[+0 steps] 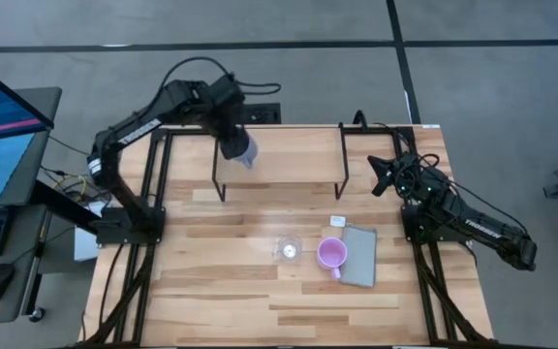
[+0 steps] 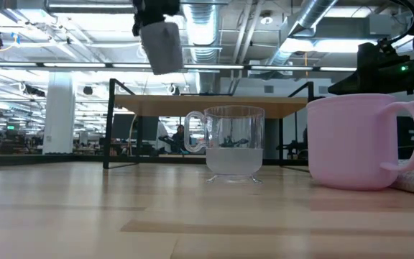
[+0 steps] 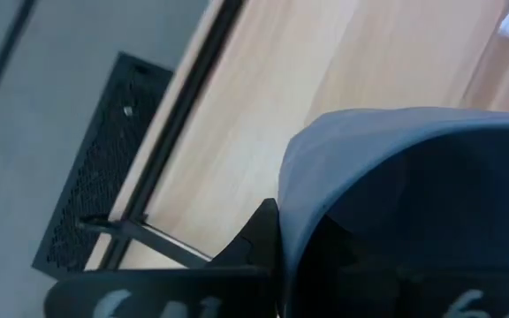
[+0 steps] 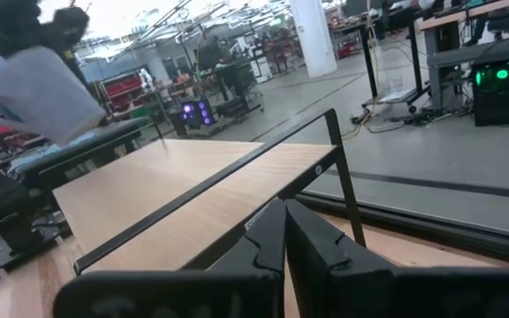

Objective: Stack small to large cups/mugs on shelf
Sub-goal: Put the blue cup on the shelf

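The left gripper (image 1: 237, 145) holds the blue-grey mug (image 1: 243, 149) tight, up in the air over the left end of the shelf (image 1: 289, 155). From above the mug looks close to the board, but the low view shows it hanging well above it. The glass cup (image 1: 289, 249) and the pink mug (image 1: 331, 255) stand side by side on the table (image 1: 221, 301), the pink mug just beside the grey pad (image 1: 360, 256). The right gripper (image 1: 384, 174) waits near the shelf's right end with its fingers (image 4: 268, 238) pressed together. The left wrist view shows the blue mug at the lower right
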{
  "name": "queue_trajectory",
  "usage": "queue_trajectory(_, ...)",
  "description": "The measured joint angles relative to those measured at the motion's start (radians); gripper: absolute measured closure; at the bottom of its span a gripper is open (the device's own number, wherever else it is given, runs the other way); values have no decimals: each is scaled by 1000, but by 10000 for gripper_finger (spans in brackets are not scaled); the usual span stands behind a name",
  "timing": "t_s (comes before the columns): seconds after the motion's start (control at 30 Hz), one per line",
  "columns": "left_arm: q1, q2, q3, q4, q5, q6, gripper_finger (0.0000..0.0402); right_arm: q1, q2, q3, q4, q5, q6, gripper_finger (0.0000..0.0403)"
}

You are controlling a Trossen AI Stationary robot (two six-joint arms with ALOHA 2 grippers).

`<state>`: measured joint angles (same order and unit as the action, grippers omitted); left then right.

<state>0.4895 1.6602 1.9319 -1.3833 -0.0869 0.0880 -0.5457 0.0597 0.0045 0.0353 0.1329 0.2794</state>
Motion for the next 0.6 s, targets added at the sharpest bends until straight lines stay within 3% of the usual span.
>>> queue_trajectory(0.23, 15, 217, 266, -194, 13, 97, 398, 0, 14, 0, 1, 0, 1, 370)
queue_trajectory(0.37, 20, 308, 420, -169, 63, 132, 398, 0, 28, 0, 0, 0, 1, 370)
queue_trajectory(0.6, 33, 314, 383, -183, 85, 112, 398, 0, 34, 0, -1, 0, 8, 370)
